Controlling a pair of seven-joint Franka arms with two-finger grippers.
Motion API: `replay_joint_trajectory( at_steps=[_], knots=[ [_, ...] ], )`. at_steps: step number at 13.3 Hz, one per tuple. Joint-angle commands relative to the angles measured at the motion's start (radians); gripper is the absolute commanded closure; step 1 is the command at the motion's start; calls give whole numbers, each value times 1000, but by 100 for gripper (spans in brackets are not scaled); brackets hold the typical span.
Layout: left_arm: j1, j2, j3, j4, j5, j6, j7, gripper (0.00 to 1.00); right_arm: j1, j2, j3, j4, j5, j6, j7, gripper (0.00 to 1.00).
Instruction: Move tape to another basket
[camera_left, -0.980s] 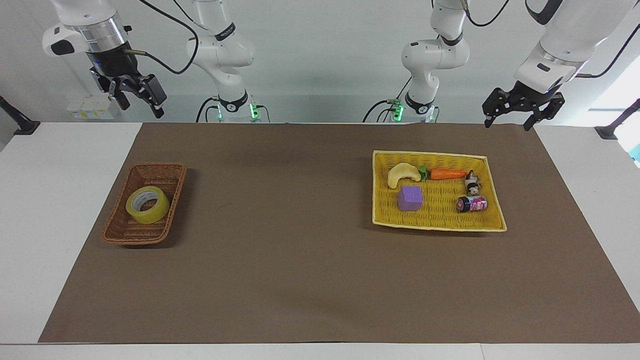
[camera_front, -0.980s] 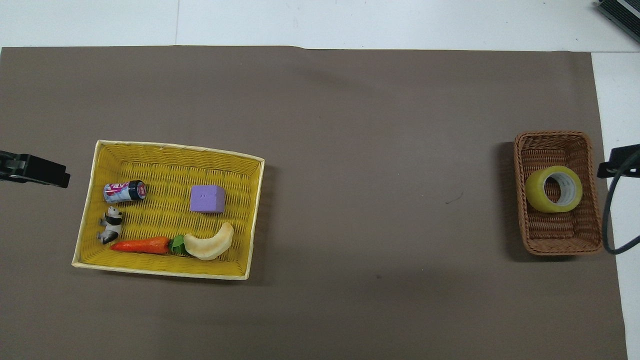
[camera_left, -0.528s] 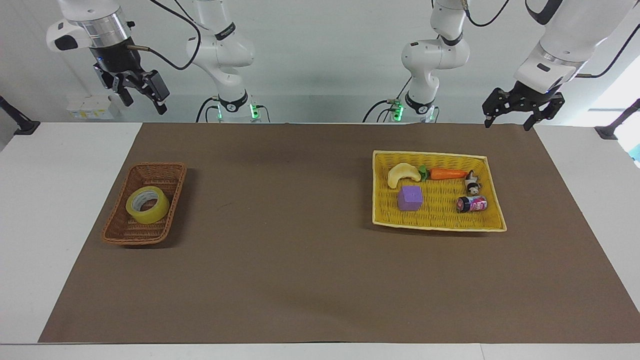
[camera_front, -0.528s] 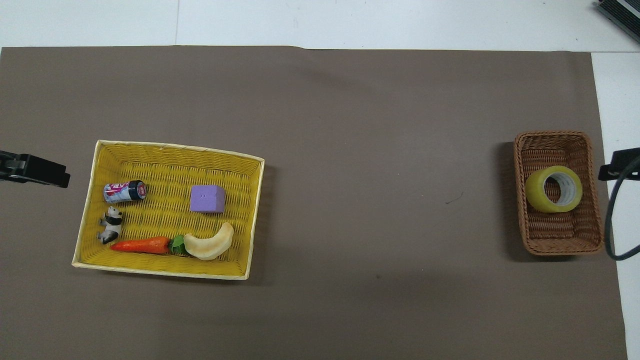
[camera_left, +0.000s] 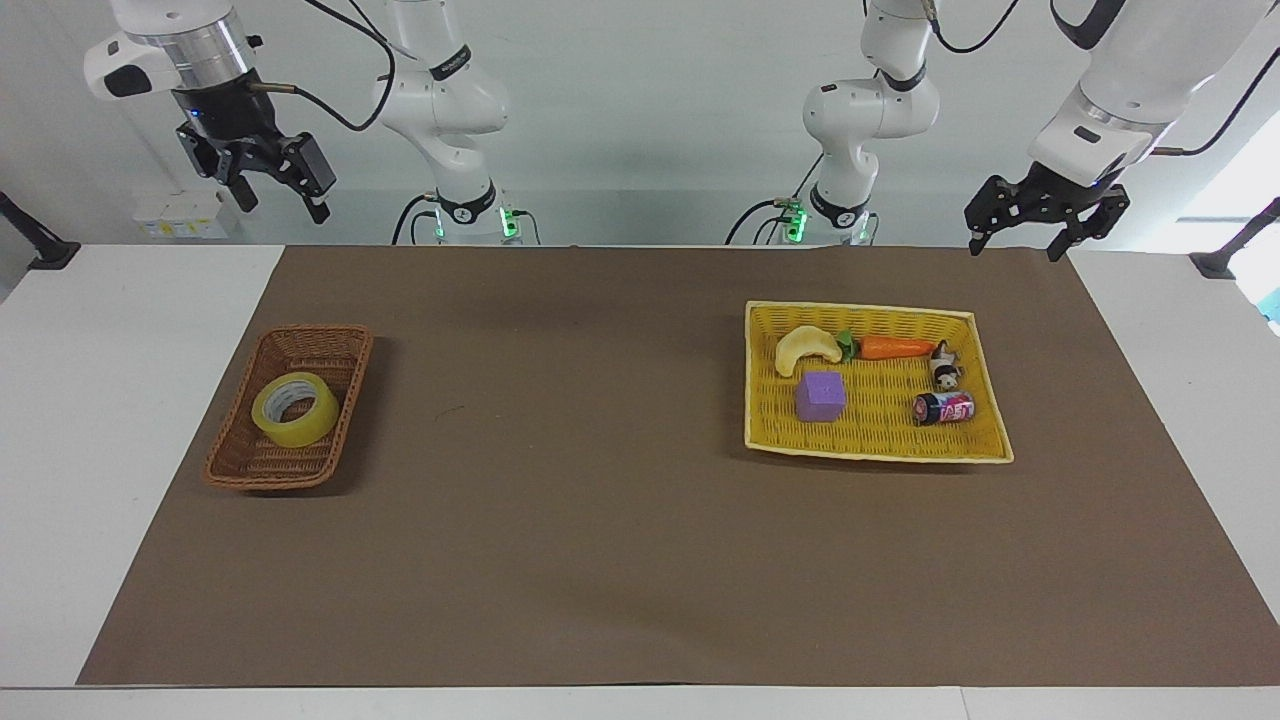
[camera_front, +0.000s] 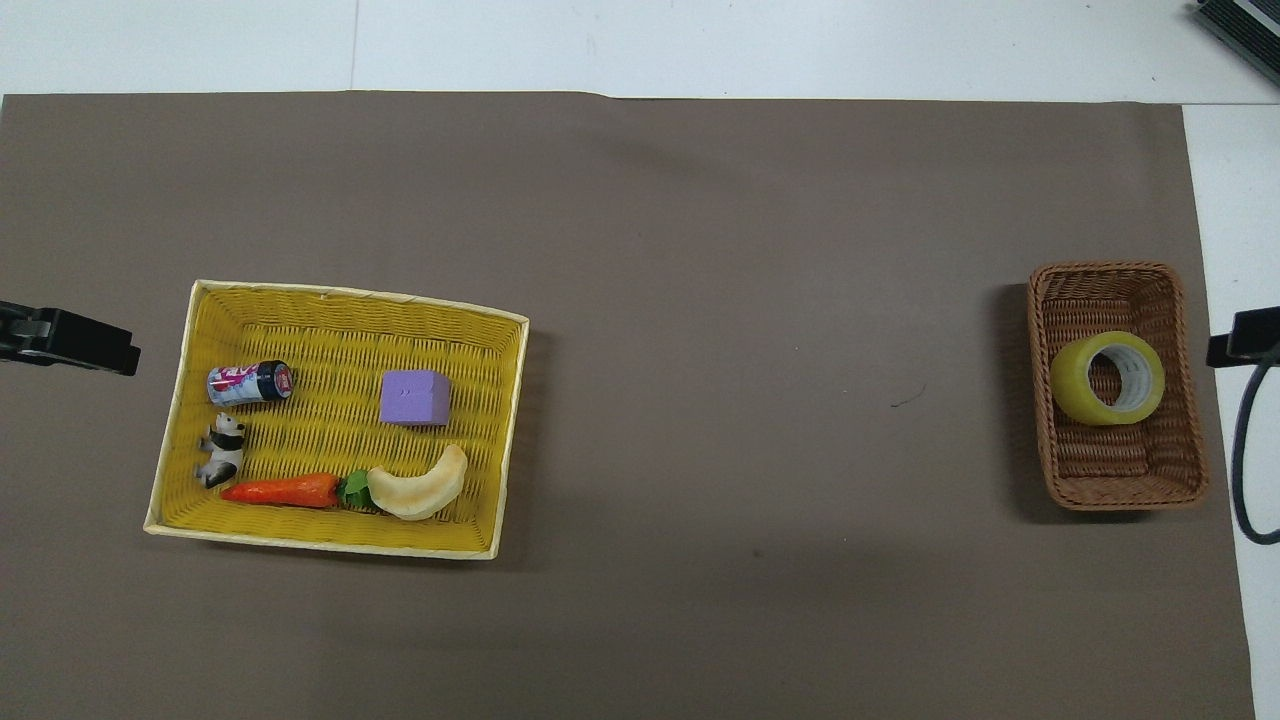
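Already the tape, a glossy translucent-yellow ring lying flat with its pale core up, sits in the narrow, slope-sided brown wicker basket at the right arm's end of the table. Above that end hangs the right gripper, the nearer hand, its fingers spread and empty. The left gripper waits, spread and empty, above the bright yellow tray basket's end.

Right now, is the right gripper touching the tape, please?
Apart: in the facing view, the right gripper hangs high above the table, well clear of the tape in its brown basket.
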Motion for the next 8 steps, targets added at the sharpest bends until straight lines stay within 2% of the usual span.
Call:
replay_joint_trajectory(
  at_steps=[1, 8],
  knots=[
    [9, -6, -7, 9, 16, -13, 9, 0, 113, -2, -121, 0, -11, -13, -22, 0],
    [9, -6, -7, 9, 16, -13, 9, 0, 40, 6, -74, -7, -4, -47, -35, 0]
  ],
)
